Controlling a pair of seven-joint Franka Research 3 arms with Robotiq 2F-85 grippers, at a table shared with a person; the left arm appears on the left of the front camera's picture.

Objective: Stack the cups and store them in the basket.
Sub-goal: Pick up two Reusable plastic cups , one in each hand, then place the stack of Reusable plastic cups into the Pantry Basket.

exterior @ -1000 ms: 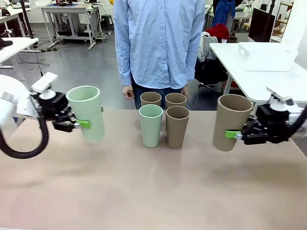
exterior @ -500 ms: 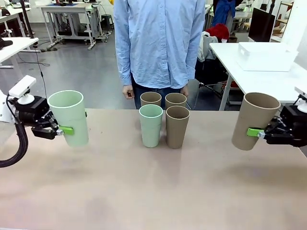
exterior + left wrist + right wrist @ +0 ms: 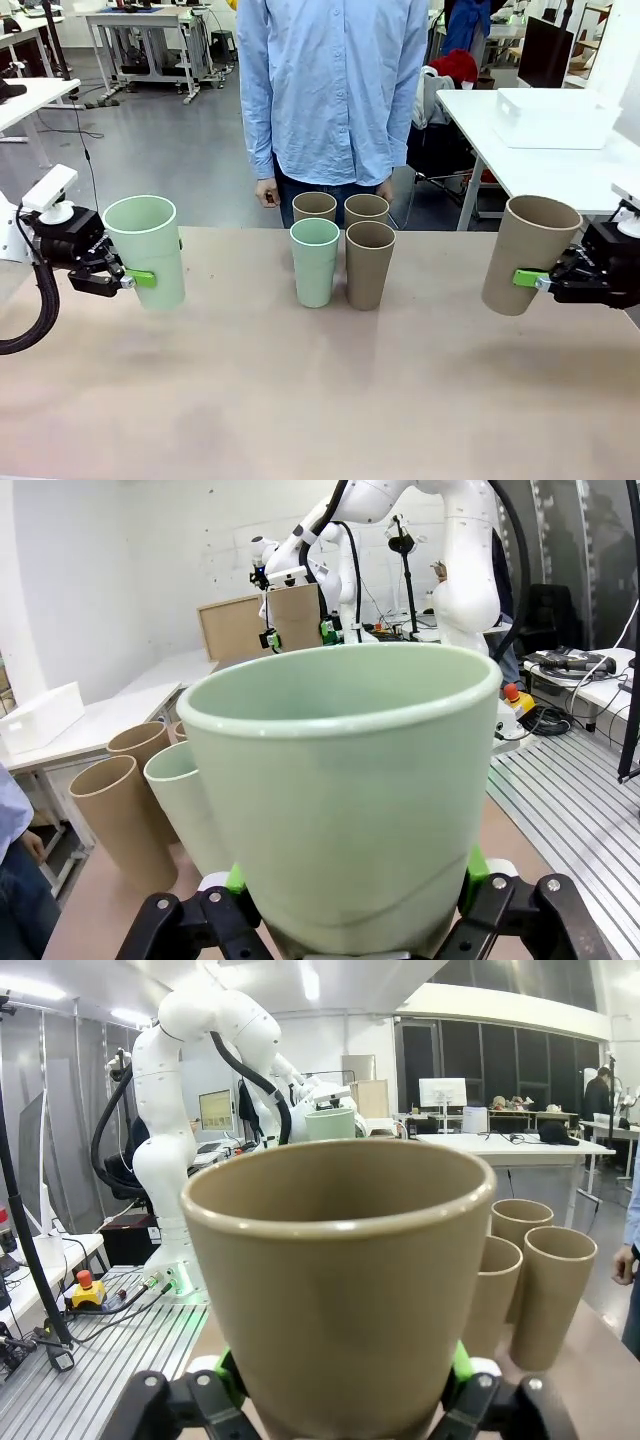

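Left gripper point(image 3: 145, 277) grasps a mint cup point(image 3: 148, 235) aloft; right gripper point(image 3: 521, 279) grasps a tan cup point(image 3: 538, 238).

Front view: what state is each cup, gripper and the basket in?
left gripper: shut on the held mint cup
right gripper: shut on the held brown cup
held mint cup: off the table, mouth up
held brown cup: off the table, mouth up, tilted
four middle cups: standing, unstacked
basket: on the side table

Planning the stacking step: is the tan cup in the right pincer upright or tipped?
Slightly tipped: the tall tan-brown matte cup leans in the front view, rim further right than its base, clamped by the right pincer.
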